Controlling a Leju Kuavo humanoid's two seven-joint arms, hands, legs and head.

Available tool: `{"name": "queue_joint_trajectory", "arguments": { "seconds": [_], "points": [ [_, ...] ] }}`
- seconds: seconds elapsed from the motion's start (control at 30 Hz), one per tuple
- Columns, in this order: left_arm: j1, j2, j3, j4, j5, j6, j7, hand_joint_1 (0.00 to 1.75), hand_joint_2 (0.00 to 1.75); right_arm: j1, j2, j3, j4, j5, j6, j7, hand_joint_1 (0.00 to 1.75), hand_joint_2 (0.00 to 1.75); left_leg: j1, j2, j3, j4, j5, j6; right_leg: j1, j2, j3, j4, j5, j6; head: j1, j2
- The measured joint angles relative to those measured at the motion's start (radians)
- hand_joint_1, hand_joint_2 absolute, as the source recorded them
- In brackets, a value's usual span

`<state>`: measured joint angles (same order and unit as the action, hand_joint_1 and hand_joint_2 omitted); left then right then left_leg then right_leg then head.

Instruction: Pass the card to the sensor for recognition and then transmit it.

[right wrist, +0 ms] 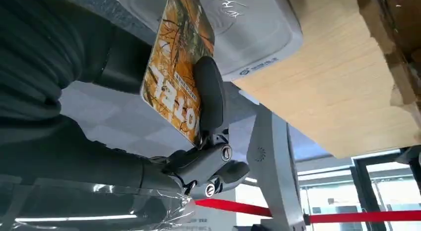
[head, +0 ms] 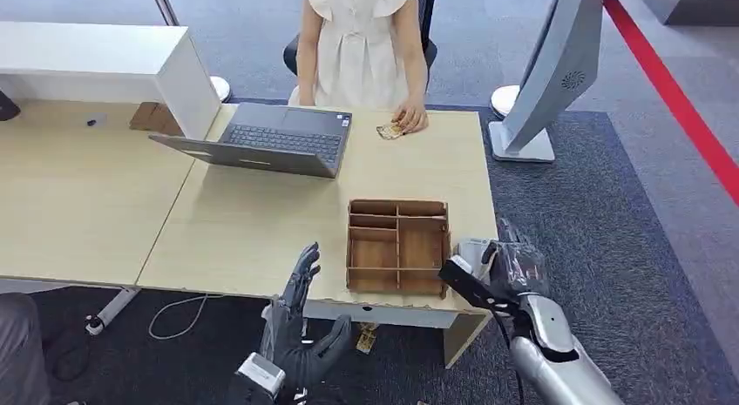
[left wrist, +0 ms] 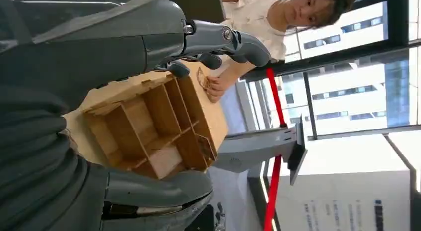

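Left robot hand (head: 301,322) is raised with fingers spread and extended upward, holding nothing; left wrist is low in the head view; right robot hand (head: 508,267) is extended forward on its silver forearm, fingers pinching a card (right wrist: 178,67).

A pale wooden table (head: 244,222) carries a laptop (head: 270,139), a divided wooden tray (head: 397,246) and a grey sensor (head: 471,249).

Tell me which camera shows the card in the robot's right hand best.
The right wrist view: the orange card is in plain sight, printed face visible, pinched by the right hand over the grey sensor. In the head view that hand hides it.
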<state>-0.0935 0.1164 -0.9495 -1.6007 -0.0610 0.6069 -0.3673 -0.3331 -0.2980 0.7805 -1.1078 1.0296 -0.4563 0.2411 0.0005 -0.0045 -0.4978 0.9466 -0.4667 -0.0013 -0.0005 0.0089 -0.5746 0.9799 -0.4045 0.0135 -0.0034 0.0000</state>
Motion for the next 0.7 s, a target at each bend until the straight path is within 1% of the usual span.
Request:
{"name": "queue_joint_trajectory", "arguments": {
  "seconds": [0.07,0.13,0.23,0.33,0.47,0.57,0.63,0.7],
  "points": [
    [0.004,0.0,0.005,0.007,0.002,0.005,-0.013,0.0,1.75,-0.014,0.009,0.007,0.021,0.002,-0.011,-0.01,1.75,1.75,0.0,0.0,0.0,0.0,0.0,0.0,0.0,0.0,0.0,0.0,0.0,0.0,0.0,0.0],
    [0.006,0.0,0.008,0.016,0.005,0.018,-0.024,0.0,1.75,-0.052,0.015,0.011,0.036,0.014,-0.028,-0.012,1.75,1.75,0.0,0.0,0.0,0.0,0.0,0.0,0.0,0.0,0.0,0.0,0.0,0.0,0.0,0.0],
    [0.003,-0.001,0.009,0.022,0.008,0.029,-0.032,0.0,1.75,-0.089,0.018,0.012,0.027,0.03,-0.055,-0.01,1.75,1.75,0.0,0.0,0.0,0.0,0.0,0.0,0.0,0.0,0.0,0.0,0.001,0.0,0.0,0.0],
    [0.0,-0.003,0.009,0.024,0.009,0.034,-0.032,0.0,1.75,-0.122,0.018,0.011,0.006,0.036,-0.057,-0.007,1.75,1.75,0.0,0.0,0.0,0.0,0.0,0.0,0.0,0.0,0.0,0.0,0.0,0.0,0.0,0.0],
    [-0.001,-0.003,0.009,0.025,0.009,0.035,-0.032,0.0,1.75,-0.13,0.018,0.011,-0.015,0.038,-0.056,0.0,1.75,1.75,0.0,0.0,0.0,0.0,0.0,0.0,0.0,0.0,0.0,0.0,0.0,0.0,0.0,0.0],
    [-0.004,-0.005,0.008,0.031,0.011,0.04,-0.032,0.0,1.75,-0.134,0.015,0.006,-0.043,0.078,-0.08,0.03,1.75,1.75,0.0,0.0,0.0,0.0,0.0,0.0,0.0,0.0,0.0,0.0,0.0,0.0,0.0,0.0],
    [-0.01,-0.005,0.007,0.033,0.013,0.041,-0.032,0.0,1.75,-0.15,0.008,-0.003,-0.081,0.108,-0.072,0.047,1.75,1.75,0.0,0.0,0.0,0.0,0.0,0.0,0.0,0.0,0.0,0.0,0.001,0.0,0.0,0.0],
    [-0.016,-0.005,0.003,0.033,0.021,0.04,-0.035,0.0,1.75,-0.17,-0.002,-0.019,-0.136,0.13,-0.039,0.058,1.75,1.75,0.0,0.0,0.0,0.0,0.0,0.0,0.0,0.0,0.0,0.0,0.001,0.0,0.0,0.0]
  ]
}}
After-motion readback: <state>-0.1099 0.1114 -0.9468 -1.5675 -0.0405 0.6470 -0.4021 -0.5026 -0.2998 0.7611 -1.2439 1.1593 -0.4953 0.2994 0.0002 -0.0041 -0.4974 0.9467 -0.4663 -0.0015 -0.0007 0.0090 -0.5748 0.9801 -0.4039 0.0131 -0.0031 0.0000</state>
